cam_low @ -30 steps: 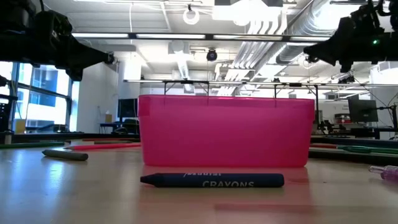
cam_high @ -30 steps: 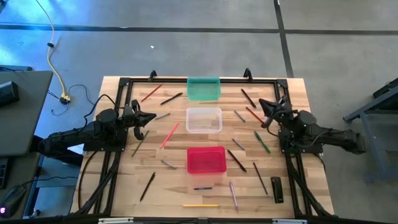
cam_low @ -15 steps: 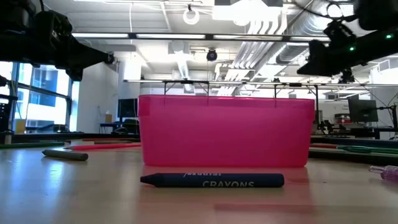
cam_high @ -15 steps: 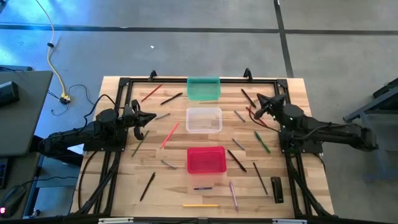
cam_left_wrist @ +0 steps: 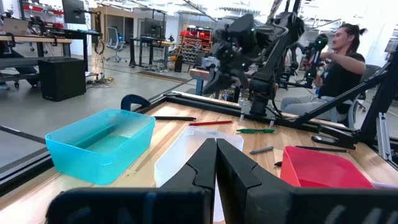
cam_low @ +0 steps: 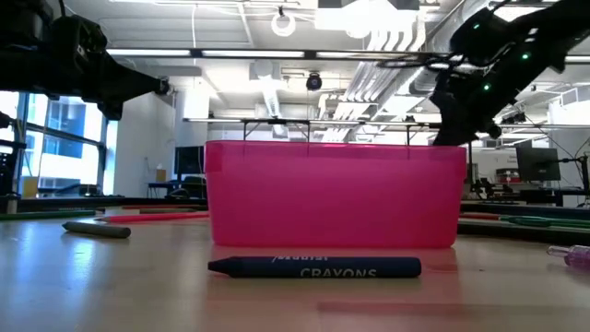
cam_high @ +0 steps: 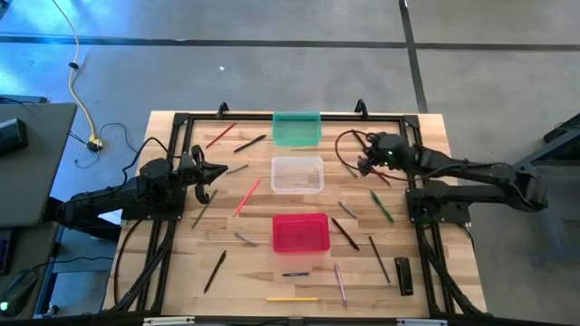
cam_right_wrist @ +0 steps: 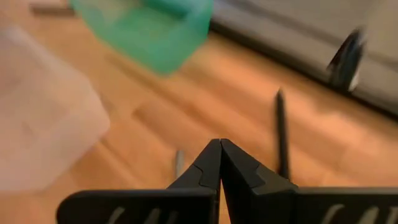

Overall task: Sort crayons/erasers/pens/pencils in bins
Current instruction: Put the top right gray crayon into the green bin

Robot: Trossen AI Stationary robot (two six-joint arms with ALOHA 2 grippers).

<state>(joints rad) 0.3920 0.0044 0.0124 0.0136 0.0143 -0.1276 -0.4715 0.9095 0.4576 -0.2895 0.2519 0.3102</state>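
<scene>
Looking down the middle of my table (cam_high: 181,272), I have the three bins in a line, apart from each other: the teal bin (cam_high: 296,129) at the far edge, the clear bin (cam_high: 297,174) at the centre and the red bin (cam_high: 301,232) nearest the front. They are smooth plastic tubs with rounded corners; the clear one shows the wood grain through its walls. Pens and pencils lie scattered flat on both sides of that line, among them a red pencil (cam_high: 247,196) slanted left of the clear bin, a green pencil (cam_high: 381,206) to the right and a dark pen (cam_high: 344,233) just right of the red bin. In the low view a dark blue crayon (cam_low: 314,267) lies in front of the red bin, its wrapper reading "CRAYONS". My right gripper (cam_high: 364,162) hangs above the far right part of the table, right of the clear bin, over a few loose sticks; its wrist view shows its fingers pressed together with nothing between them. My left gripper (cam_high: 220,172) waits above the left side, level with the clear bin, fingers likewise closed and empty. Open wood remains along the front edge and the left front corner, and black rails frame the table's sides. A seated person (cam_left_wrist: 339,62) shows beyond the table.
</scene>
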